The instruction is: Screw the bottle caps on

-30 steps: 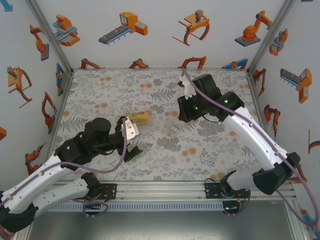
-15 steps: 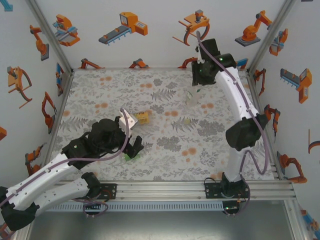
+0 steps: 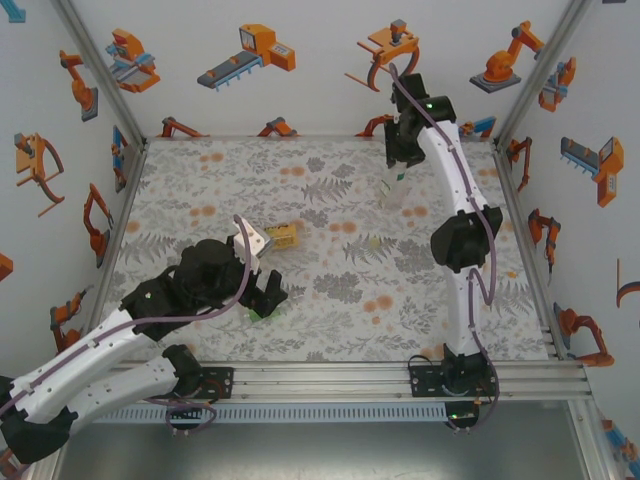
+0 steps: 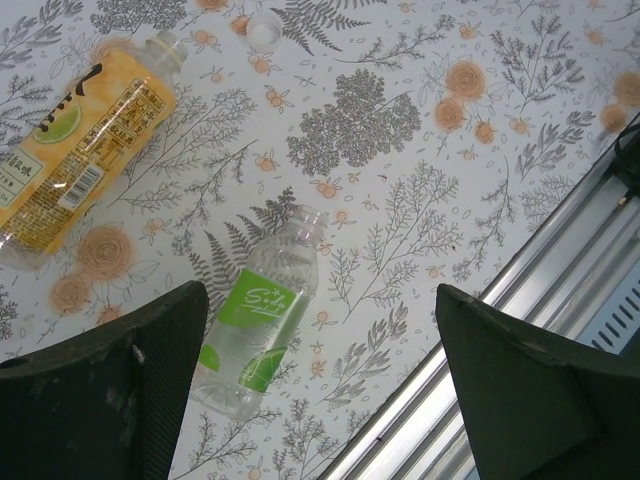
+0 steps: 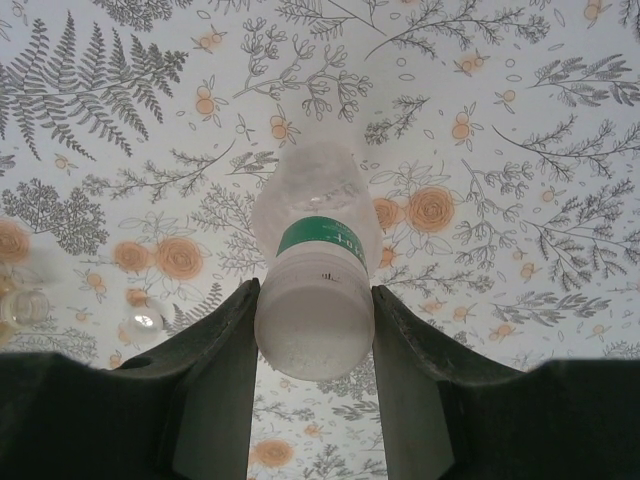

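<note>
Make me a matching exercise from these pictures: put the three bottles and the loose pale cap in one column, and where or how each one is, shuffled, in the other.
Things:
1. yellow bottle
2. green-labelled bottle
3. clear bottle
4. pale cap

Places or states:
A. clamped in the right gripper
B. loose on the table, on no bottle
C. lying under the open left gripper
D. lying on its side, barcode on its label

Pairs: 1-D, 2-C, 3-A, 4-B
</note>
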You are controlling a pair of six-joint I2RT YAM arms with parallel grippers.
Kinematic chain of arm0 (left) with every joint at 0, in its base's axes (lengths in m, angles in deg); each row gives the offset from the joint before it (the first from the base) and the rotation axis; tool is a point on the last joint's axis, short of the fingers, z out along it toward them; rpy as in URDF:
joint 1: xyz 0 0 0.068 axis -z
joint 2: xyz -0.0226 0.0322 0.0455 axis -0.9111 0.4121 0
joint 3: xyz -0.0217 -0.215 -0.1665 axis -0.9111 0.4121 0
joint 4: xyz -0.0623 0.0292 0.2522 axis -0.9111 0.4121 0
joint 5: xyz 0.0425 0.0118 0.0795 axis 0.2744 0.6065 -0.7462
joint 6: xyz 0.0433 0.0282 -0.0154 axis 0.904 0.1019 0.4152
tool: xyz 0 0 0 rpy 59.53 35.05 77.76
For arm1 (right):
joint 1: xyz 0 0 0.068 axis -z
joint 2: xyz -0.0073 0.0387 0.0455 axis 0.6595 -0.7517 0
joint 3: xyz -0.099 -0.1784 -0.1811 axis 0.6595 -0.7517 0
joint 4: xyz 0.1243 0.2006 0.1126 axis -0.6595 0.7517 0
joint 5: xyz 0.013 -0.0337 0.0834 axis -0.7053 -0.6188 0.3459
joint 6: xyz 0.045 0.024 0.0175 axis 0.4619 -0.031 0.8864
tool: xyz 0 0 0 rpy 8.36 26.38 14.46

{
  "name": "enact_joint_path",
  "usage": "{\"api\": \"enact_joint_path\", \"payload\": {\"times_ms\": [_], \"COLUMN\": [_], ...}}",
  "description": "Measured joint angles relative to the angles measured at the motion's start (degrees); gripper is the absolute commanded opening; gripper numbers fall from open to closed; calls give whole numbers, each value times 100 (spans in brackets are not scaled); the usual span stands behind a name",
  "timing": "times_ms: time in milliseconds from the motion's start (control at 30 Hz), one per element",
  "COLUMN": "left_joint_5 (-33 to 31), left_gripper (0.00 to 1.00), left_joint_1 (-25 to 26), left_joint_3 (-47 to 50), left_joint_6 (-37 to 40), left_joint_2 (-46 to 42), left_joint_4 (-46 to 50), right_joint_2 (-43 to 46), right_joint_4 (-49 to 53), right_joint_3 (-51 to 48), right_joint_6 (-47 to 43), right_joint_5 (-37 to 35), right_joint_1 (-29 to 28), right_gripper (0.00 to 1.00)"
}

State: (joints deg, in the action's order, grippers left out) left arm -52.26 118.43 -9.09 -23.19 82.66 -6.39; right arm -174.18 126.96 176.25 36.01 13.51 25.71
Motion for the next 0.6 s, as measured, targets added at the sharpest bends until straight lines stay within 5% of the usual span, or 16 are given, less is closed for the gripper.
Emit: {"api": "enact_joint_path", "payload": {"times_ms": [233, 600], "left_joint_5": [0, -28], "left_gripper": [87, 88], "left_joint_1": [0, 0], "left_joint_3": [15, 15], "left_joint_6": [0, 2], "left_joint_2": [0, 0], "left_joint_4": [24, 50], "right_joint_2": [0, 46], "right_joint_4": [17, 35], "right_joint_3": [-20, -24], "right_joint_6": [-2, -11], "right_joint_5": [2, 0], "right_joint_1": [0, 0], "right_gripper": [55, 59]}}
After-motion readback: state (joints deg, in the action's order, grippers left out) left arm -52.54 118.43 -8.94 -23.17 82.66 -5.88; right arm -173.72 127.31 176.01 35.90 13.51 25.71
